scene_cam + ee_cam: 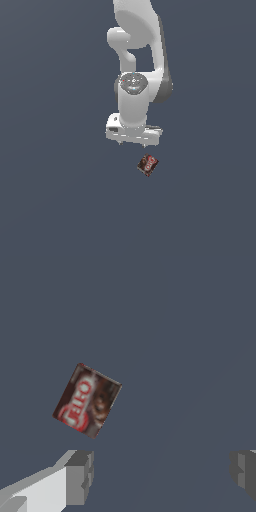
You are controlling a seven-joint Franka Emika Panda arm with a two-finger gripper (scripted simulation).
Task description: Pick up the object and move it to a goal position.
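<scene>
1. Since the wrist view sits closest, start there: the two grey fingers (80, 476) are blocky, matte and square-edged, spread wide with nothing between them.
2. Just beyond the fingers lies the object (87, 401), a small flat rectangular box, dark red-brown with a white and red label, turned askew to the finger line and apart from both pads.
3. It looks like thin printed card: probably light, fairly stiff across its face, a little slick, and easily crushed if squeezed hard.
4. Its two long side edges seem the sensible place to grip, after the wrist rotates to square up with them.
5. Seen from the exterior view, the gripper (133, 144) hangs above the plain dark desk (50, 200), the box resting flat slightly toward that view's right.
</scene>
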